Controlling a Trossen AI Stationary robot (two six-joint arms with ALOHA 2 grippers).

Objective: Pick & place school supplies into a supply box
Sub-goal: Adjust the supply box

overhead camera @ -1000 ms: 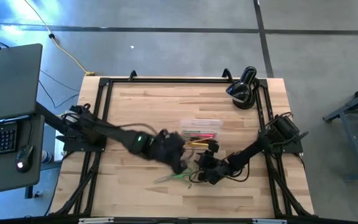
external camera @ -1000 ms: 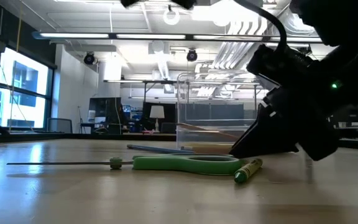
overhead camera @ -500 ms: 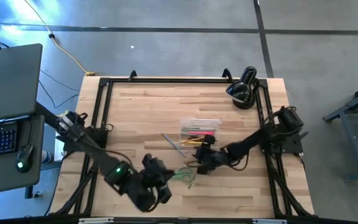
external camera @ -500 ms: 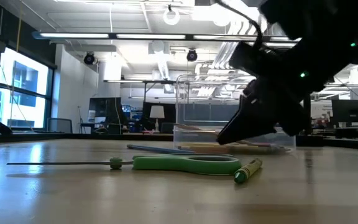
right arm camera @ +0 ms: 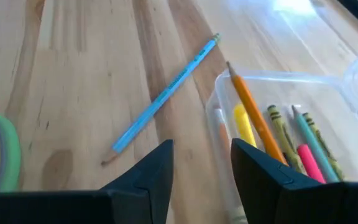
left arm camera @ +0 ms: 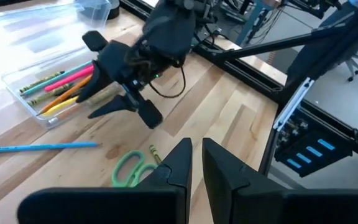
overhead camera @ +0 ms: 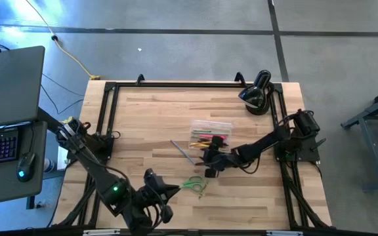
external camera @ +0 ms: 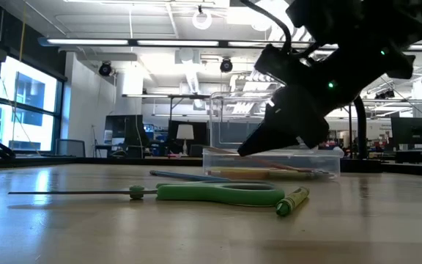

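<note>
The clear supply box (overhead camera: 212, 131) stands mid-table with pink, yellow and orange pencils lying in it; an orange pencil (right arm camera: 250, 106) sticks out over its rim. On the bare wood lie green-handled scissors (overhead camera: 192, 185), a green crayon (external camera: 291, 200) and a blue pencil (overhead camera: 184, 151). My right gripper (overhead camera: 207, 165) hovers open just near of the box, with wood and the box's corner (right arm camera: 219, 93) showing between its fingers. My left gripper (left arm camera: 196, 155) hangs high over the near left of the table, its fingers a narrow gap apart with nothing between them.
A black rounded device (overhead camera: 258, 93) sits at the far right corner. Black frame rails (overhead camera: 110, 124) run along the table's edges. The box's clear lid (left arm camera: 42, 25) lies open on its far side. Bare wood stretches over the table's left half.
My left arm has swung away from the box toward the table's near left corner, uncovering the blue pencil. My right gripper has risen and gone from beside the scissors toward the box. Scissors and crayon lie where they were.
</note>
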